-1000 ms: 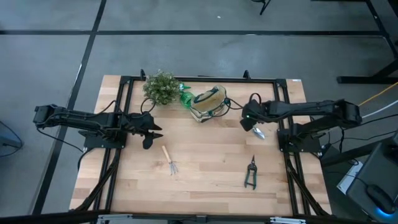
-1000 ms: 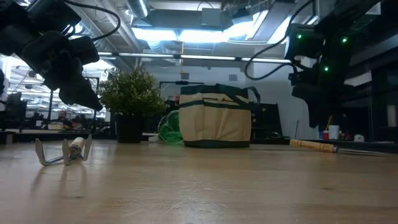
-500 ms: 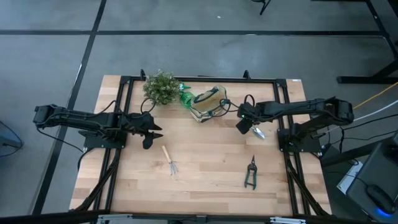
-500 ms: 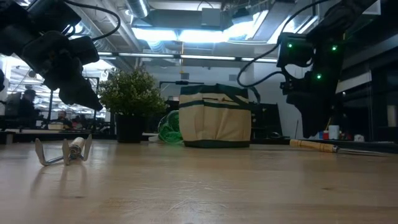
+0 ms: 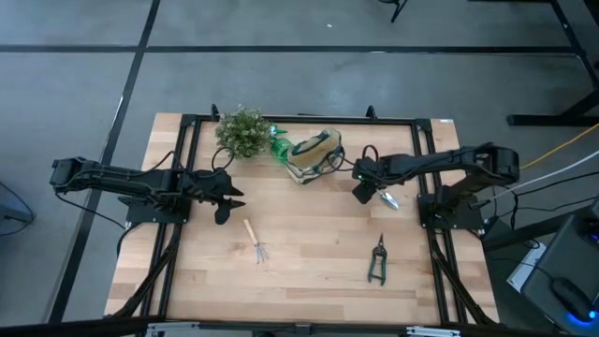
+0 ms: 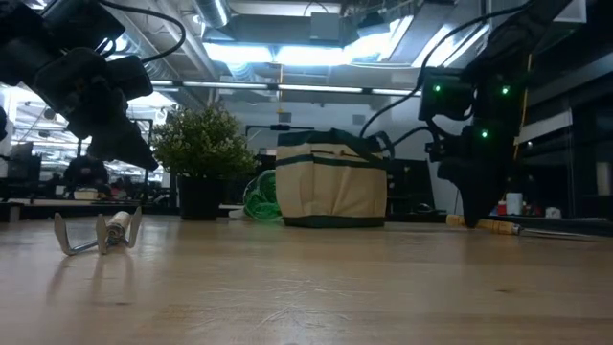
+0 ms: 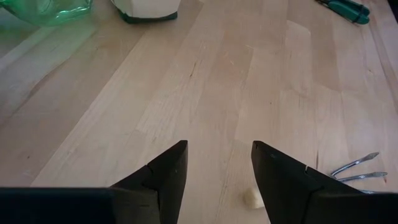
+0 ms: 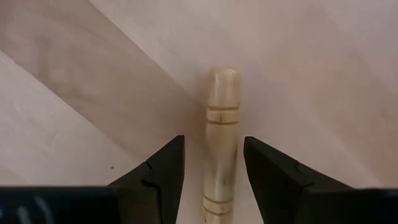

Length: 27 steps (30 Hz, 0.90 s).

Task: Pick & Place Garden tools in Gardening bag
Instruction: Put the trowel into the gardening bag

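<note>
The beige gardening bag (image 5: 314,155) stands at the table's far middle, also in the low view (image 6: 330,188). A bright green tool (image 5: 284,148) lies against its left side. The mini rake (image 5: 255,241) and black shears (image 5: 377,261) lie flat on the table. The short wood-handled tool (image 5: 386,197) lies right of the bag. My right gripper (image 5: 360,191) is open, low over that tool's wooden handle (image 8: 221,140), with a finger on either side and gaps showing. My left gripper (image 5: 230,199) is open and empty, above the table just beyond the rake.
A bushy potted plant (image 5: 241,132) stands at the far left of the bag. A black frame (image 5: 299,120) runs around the table. Bare wood lies in the middle between rake and shears. The rake's tines (image 7: 359,168) show in the left wrist view.
My right gripper has gone toward the table's left edge and down, lowering over the wooden handle of the short tool. Its fingers stay open. The tools and the bag have kept still.
</note>
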Each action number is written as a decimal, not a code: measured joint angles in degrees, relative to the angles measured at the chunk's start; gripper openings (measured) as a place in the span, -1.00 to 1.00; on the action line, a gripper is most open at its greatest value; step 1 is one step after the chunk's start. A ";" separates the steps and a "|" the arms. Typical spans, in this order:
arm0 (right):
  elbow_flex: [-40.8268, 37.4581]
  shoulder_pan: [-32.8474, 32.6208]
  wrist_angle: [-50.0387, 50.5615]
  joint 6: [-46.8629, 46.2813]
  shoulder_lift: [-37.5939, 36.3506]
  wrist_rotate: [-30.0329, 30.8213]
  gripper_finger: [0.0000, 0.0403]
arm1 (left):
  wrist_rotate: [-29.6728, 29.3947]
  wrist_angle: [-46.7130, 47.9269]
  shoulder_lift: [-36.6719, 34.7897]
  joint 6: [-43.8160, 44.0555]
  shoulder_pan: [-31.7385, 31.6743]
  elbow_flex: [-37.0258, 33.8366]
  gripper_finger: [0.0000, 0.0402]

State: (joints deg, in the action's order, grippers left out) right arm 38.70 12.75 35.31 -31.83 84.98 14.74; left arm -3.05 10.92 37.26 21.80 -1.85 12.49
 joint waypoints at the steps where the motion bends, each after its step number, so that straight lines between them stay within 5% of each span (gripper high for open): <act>1: 0.00 0.00 0.07 0.06 0.62 0.00 -0.16 | 0.00 0.00 0.02 0.00 0.02 -0.02 -0.13; 17: 0.16 0.09 -1.20 4.08 2.86 -3.11 -0.18 | 0.11 0.00 0.01 0.00 0.02 -0.01 -0.13; 27: 0.11 0.02 -1.90 4.28 2.97 -4.68 -0.59 | 0.11 0.00 0.02 0.00 0.02 -0.01 -0.13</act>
State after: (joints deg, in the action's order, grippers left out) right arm 38.81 12.78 33.41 -27.55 87.94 10.07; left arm -2.94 10.92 37.28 21.80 -1.83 12.48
